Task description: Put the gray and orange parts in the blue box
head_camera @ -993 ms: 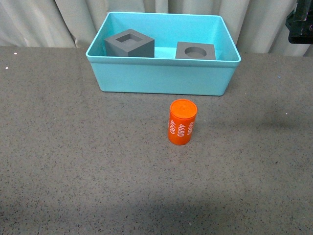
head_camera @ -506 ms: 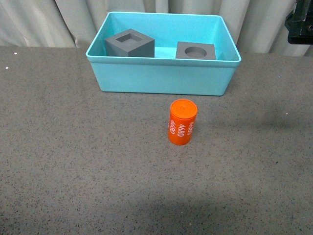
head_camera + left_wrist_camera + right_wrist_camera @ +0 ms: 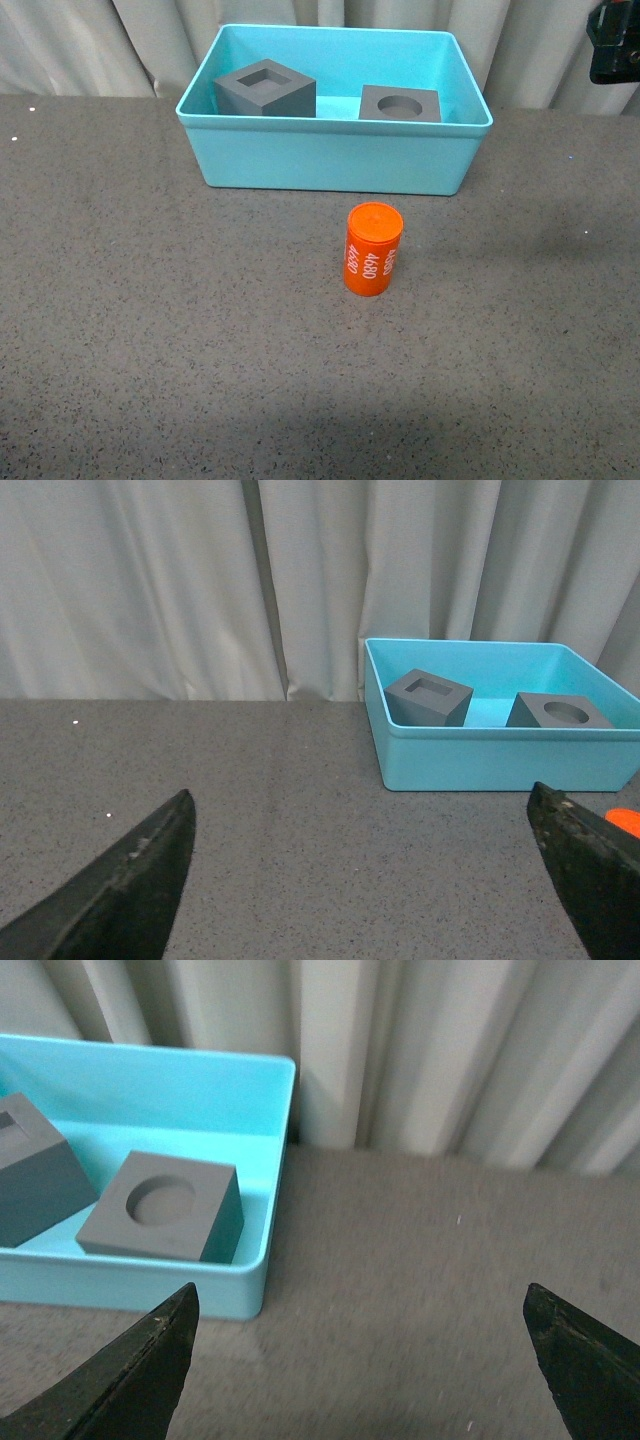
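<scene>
Both gray cubes, one with a square recess and one with a round hole, rest apart from each other inside the blue box at the far side of the dark speckled table. The orange cylinder, printed "4680", stands upright on the table just in front of the box, outside it. The left gripper and the right gripper each have their jaws spread wide and grasp nothing; the right one hovers beyond the box's right end, near the pale curtain.
</scene>
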Robot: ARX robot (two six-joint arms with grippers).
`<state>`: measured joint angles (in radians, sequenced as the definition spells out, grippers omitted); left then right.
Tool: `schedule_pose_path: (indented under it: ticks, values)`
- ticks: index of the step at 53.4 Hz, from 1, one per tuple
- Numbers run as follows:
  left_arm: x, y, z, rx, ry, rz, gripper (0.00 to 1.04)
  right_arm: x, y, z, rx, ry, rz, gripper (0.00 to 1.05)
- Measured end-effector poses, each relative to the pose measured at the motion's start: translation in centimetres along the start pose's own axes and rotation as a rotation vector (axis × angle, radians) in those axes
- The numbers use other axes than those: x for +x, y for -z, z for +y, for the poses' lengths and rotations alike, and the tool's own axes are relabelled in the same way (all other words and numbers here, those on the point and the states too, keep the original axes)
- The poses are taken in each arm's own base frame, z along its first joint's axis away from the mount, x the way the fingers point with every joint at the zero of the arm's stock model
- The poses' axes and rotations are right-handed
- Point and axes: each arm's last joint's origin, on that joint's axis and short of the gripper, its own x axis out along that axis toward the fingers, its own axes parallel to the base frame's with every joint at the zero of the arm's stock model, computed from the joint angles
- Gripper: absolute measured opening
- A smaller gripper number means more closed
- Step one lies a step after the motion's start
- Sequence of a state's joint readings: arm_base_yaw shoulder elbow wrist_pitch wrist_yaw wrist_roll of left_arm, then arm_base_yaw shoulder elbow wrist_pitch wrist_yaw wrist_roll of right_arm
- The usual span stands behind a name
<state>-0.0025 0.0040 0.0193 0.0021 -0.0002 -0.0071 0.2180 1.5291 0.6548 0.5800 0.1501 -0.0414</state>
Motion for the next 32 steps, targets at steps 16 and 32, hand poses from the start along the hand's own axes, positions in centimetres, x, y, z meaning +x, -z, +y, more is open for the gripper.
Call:
schedule_pose_path:
  ticks: [16,32]
  values:
    - [0.0,0.0,0.0,0.002,0.0,0.0,0.98,4.7,-0.7,3.9,-0.314,-0.521,0.249,0.95]
    - [0.0,0.0,0.0,0.002,0.0,0.0,0.98,6.2,0.1,7.3,-0.442,-0.713,0.453,0.95]
